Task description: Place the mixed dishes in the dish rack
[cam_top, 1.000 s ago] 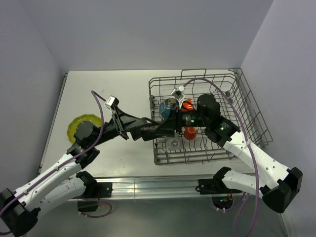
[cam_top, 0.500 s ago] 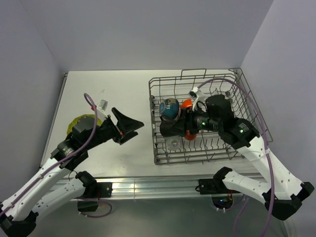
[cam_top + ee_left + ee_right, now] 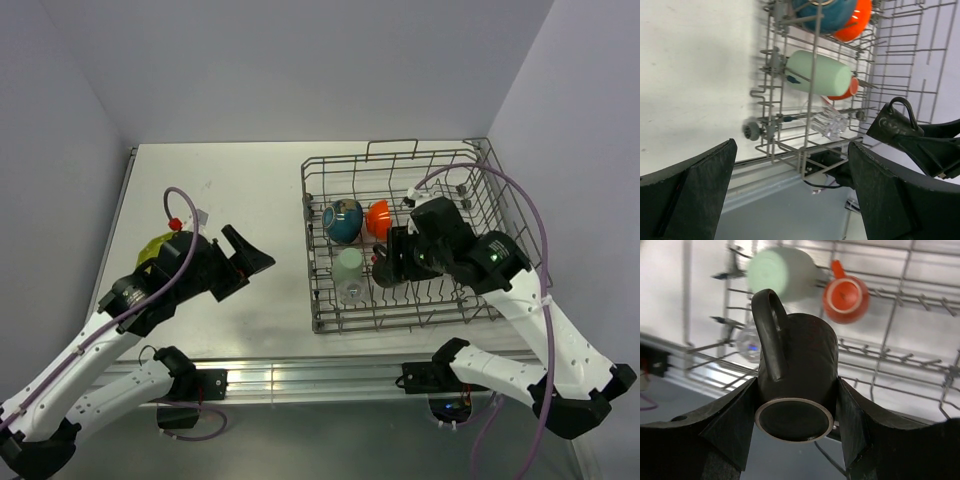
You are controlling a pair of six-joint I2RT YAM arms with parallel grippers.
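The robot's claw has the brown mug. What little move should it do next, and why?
Probably lower the dark brown mug, clamped in the right claw, onto bare tines of the dish rack beside the small orange cup, then let go. The mug seems to hang above the rack, not yet resting.

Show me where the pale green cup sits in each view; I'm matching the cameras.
Top view: the pale green cup is in the rack's left half, right of centre.
Left wrist: upper middle, behind rack wires.
Right wrist: top left, blurred.
Shared landmark: the clear glass beside it.
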